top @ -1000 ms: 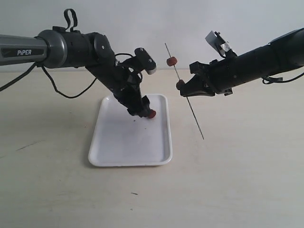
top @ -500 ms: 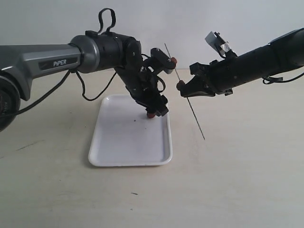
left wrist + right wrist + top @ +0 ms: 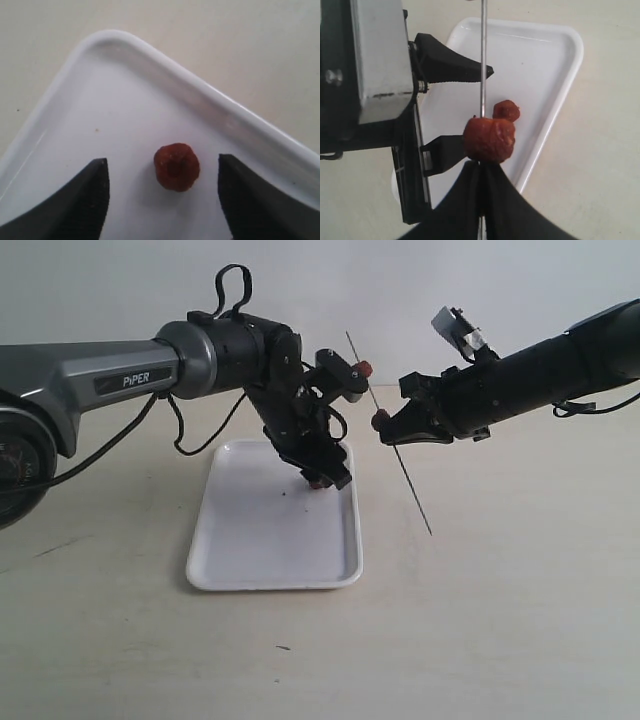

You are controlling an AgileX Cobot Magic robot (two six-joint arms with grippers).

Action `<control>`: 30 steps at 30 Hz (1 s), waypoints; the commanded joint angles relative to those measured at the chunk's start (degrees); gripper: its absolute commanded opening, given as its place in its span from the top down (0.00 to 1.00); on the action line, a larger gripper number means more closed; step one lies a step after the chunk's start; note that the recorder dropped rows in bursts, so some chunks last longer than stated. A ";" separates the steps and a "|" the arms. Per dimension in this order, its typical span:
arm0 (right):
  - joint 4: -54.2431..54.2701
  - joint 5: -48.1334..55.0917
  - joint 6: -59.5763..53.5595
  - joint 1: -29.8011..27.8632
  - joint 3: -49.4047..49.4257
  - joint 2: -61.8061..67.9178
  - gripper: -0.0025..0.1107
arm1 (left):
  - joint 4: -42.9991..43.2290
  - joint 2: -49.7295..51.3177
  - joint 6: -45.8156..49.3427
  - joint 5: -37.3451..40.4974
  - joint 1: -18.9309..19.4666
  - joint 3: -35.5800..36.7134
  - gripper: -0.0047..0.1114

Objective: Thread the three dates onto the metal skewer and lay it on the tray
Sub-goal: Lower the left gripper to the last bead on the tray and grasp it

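Note:
On the white tray point(image 3: 262, 540), near its far right corner, one date point(image 3: 176, 167) lies loose. My left gripper point(image 3: 161, 164) is open around that date, a finger on each side and neither touching it. Seen from outside, this gripper point(image 3: 326, 476) points down over the date point(image 3: 316, 483). My right gripper point(image 3: 392, 430) is shut on the metal skewer point(image 3: 410, 490), which slants up off the table. A second date point(image 3: 489, 139) sits on the skewer against the right fingertips. A third date point(image 3: 368, 368) sits higher on the rod, partly hidden by the left wrist.
The beige tabletop point(image 3: 500, 620) surrounds the tray. A black cable point(image 3: 195, 440) loops down from the left arm behind the tray. The skewer's lower tip point(image 3: 430, 532) hangs just right of the tray. A dark speck point(image 3: 287, 491) lies on the tray.
My left arm has shifted slightly right and turned a little, so its gripper now straddles the loose date and its wrist covers part of the top date. The right arm and skewer have not moved.

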 commanded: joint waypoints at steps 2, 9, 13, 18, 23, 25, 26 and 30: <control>0.23 0.09 -1.02 -0.01 -0.16 -0.55 0.98 | 0.17 2.06 -0.45 -0.40 -0.33 -0.33 0.44; 0.23 -0.15 -1.51 -0.01 -0.16 -0.55 0.98 | 0.26 2.18 -0.45 -1.65 -0.33 -0.33 0.44; 0.23 -0.15 -1.51 -0.01 -0.16 -0.55 0.98 | 0.26 2.18 -0.45 -1.38 -0.33 -0.33 0.54; 0.23 -0.15 -1.51 -0.01 -0.16 -0.55 0.98 | 0.15 2.18 -0.45 -0.59 -0.33 -0.33 0.65; 0.23 -0.15 -1.51 -0.01 -0.16 -0.55 0.98 | 0.04 2.18 -0.45 -0.59 -0.33 -0.33 0.65; 0.23 -0.25 -1.51 -0.01 -0.16 -0.55 0.98 | 0.04 2.18 -0.45 -0.39 -0.33 -0.33 0.66; 0.23 -0.25 -1.51 -0.01 -0.16 -0.55 0.98 | 0.04 2.18 -0.45 -0.27 -0.33 -0.33 0.66; 0.35 -0.34 -1.63 -0.01 -0.16 -0.55 0.98 | 0.04 2.18 -0.45 0.08 -0.33 -0.33 0.66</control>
